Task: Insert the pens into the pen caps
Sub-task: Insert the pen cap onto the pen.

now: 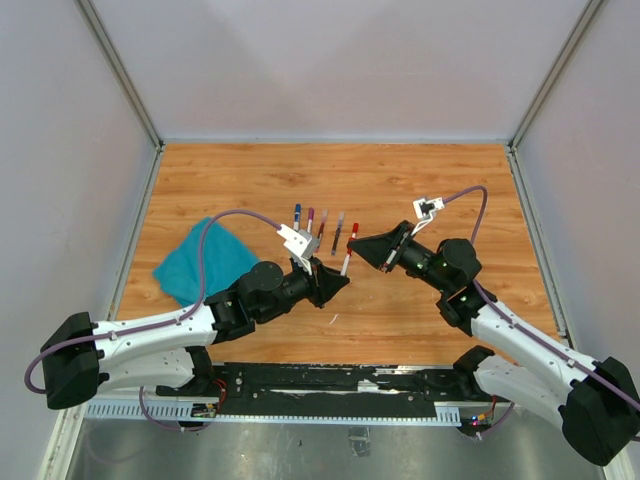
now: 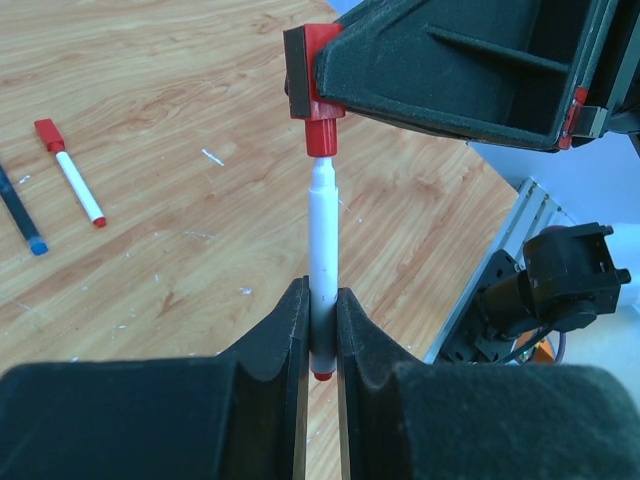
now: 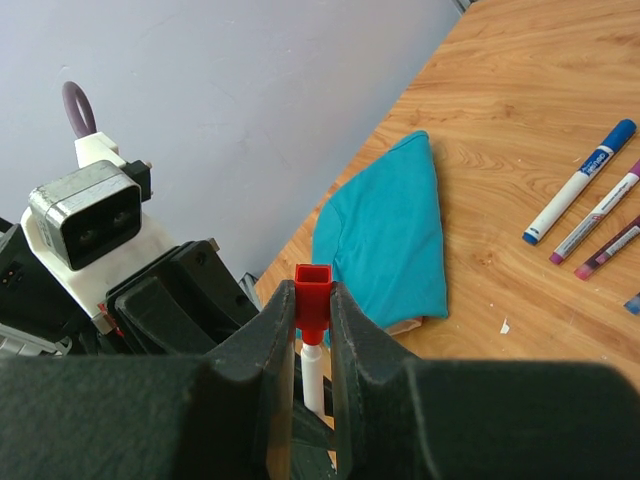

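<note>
Lettering (image 3: 597, 161) on blue-capped pen (image 3: 578, 182) illegible

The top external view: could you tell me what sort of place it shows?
Probably a robot lab test cell: a wood-grain tabletop boxed in by plain pale wall panels on aluminium frame rails, with two white arms bolted along its near edge.
</note>
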Controlling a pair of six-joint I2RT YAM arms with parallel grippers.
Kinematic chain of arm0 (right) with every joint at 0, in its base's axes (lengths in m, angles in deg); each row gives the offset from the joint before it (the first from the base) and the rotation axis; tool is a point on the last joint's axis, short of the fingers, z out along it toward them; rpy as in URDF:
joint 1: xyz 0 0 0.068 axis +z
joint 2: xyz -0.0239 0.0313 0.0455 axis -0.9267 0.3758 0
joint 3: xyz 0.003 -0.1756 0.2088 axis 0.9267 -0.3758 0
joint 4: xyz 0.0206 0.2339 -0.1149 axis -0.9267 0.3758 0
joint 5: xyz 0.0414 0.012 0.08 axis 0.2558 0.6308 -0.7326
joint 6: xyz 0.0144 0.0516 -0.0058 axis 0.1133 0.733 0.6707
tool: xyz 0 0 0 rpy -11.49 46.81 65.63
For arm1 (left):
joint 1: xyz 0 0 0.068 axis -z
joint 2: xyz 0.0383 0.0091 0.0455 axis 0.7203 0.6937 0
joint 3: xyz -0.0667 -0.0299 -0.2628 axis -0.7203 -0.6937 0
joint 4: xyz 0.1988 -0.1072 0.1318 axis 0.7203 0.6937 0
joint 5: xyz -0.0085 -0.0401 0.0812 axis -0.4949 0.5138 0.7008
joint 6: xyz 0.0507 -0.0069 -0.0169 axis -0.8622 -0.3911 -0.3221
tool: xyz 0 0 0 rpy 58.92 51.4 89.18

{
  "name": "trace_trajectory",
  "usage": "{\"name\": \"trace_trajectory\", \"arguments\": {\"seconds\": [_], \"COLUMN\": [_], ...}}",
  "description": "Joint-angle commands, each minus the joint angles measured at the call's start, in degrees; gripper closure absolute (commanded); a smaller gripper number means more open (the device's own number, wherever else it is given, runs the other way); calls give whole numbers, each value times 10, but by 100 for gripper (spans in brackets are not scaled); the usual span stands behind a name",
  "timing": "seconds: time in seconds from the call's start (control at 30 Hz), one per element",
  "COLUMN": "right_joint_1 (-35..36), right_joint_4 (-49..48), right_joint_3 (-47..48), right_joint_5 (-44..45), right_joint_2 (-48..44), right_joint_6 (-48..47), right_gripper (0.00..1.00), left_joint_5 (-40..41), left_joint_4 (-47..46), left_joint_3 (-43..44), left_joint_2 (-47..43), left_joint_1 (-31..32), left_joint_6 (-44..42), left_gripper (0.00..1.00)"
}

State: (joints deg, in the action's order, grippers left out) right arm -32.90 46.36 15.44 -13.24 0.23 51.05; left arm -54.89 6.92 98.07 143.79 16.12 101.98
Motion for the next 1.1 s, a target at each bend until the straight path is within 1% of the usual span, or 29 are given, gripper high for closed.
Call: {"name": "trace_trajectory", "arguments": {"seconds": [0.0,0.4,0.8,1.07], "right_joint_1": [8,24,55,80], "right_joint_4": [-6,-6,-9,0], "right_joint_3": [-5,-11,-35,-58], "right_joint_5": [-17,-19,13,15], "right_joint_2": [5,8,3,5], "right_joint_6": [-11,-23,-42,-50], "right_gripper": [99,99,99,99], "left_joint_5": [7,14,27,27], "left_joint_4": [-20,-24,-47,-62], "left_joint_3": [14,20,33,45], "left_joint_2": [0,1,-37,-63], "left_joint_1": [5,5,5,5], "left_joint_6": [0,6,21,8], "left_gripper": [99,100,100,99]}}
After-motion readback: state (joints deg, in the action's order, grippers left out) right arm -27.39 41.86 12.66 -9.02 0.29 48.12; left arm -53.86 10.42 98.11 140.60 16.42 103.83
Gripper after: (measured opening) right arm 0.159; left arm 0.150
